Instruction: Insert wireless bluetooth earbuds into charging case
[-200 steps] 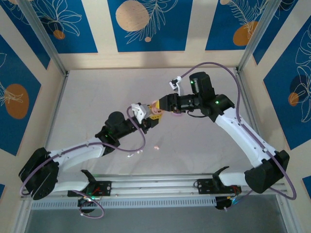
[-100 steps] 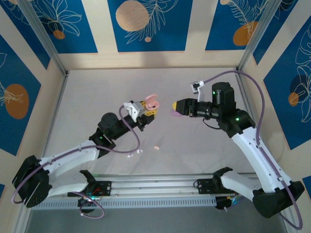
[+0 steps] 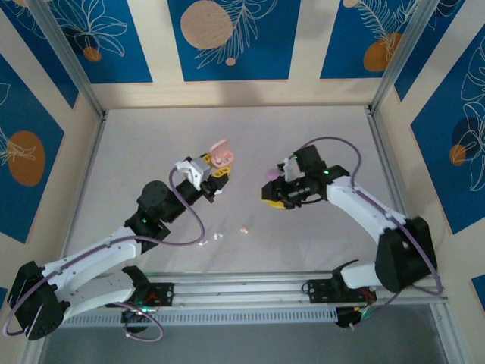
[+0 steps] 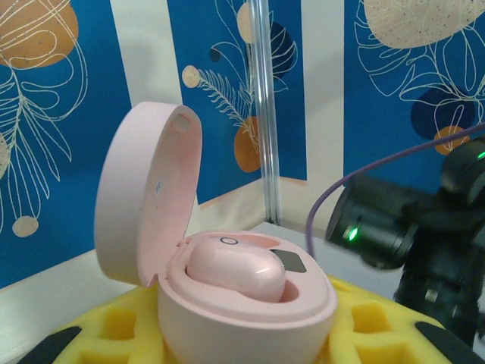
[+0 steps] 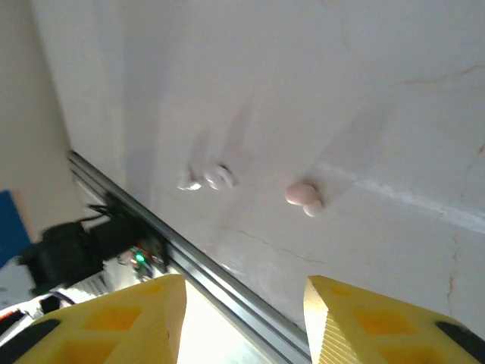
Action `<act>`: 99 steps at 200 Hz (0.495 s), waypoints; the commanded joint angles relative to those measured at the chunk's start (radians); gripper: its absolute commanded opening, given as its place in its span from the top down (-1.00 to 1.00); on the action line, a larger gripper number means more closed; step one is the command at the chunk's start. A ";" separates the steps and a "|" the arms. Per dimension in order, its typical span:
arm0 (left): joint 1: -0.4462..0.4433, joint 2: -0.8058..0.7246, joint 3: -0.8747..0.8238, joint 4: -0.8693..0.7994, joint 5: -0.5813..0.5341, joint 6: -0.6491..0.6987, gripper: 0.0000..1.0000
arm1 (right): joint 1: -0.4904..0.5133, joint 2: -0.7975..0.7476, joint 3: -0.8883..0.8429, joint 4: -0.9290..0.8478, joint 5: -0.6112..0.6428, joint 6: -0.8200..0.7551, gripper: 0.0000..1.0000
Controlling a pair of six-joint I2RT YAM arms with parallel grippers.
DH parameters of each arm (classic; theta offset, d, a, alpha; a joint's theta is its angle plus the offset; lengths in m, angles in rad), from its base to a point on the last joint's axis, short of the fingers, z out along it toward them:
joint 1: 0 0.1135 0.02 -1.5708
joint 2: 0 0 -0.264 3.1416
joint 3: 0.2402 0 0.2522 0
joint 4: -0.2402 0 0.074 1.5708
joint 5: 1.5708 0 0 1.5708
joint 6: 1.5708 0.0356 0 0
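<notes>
Top view: the left gripper (image 3: 214, 170), at about 11 o'clock from the middle of the table (image 3: 151, 136), is clamped on an open pink charging case (image 3: 220, 157). A second ago both grippers met over this case near the middle. Since then the right gripper (image 3: 270, 198) has pulled away to 4 o'clock and tipped downward, jaws apart and empty. This probably means one bud has been delivered and the right arm is going for the next. A loose pink earbud (image 3: 244, 230) lies at 6 o'clock, with two white earbuds (image 3: 216, 237) near it at its 8 o'clock. A small purple object (image 3: 270, 175) sits just at 12 o'clock of the right gripper; what it is cannot be told. Left wrist view: the case sits between yellow pads (image 4: 114, 326), its lid (image 4: 144, 197) upright at 10 o'clock. A seated pink earbud (image 4: 235, 274) fills one socket, and the place beside it at 2 o'clock looks empty. Right wrist view: two yellow fingers (image 5: 144, 318) stand apart above the table, the loose pink earbud at 12 o'clock and the white earbuds at 10 o'clock.
</notes>
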 commanded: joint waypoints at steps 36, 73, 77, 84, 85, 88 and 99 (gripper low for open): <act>-0.011 -0.057 -0.008 -0.023 -0.027 0.015 0.55 | 0.133 0.238 0.161 -0.090 0.091 -0.176 0.06; -0.010 -0.083 -0.003 -0.044 -0.038 0.032 0.55 | 0.219 0.344 0.271 -0.192 0.298 -0.271 0.03; -0.010 -0.087 -0.003 -0.047 -0.039 0.034 0.55 | 0.227 0.352 0.279 -0.201 0.314 -0.283 0.02; -0.010 -0.091 -0.003 -0.050 -0.043 0.037 0.55 | 0.237 0.365 0.290 -0.212 0.327 -0.305 0.02; -0.010 -0.092 -0.003 -0.050 -0.044 0.038 0.55 | 0.239 0.367 0.291 -0.212 0.327 -0.308 0.01; -0.010 -0.095 -0.003 -0.051 -0.046 0.040 0.55 | 0.244 0.371 0.296 -0.215 0.331 -0.315 0.01; -0.010 -0.102 -0.002 -0.054 -0.052 0.047 0.55 | 0.261 0.387 0.307 -0.225 0.343 -0.343 -0.01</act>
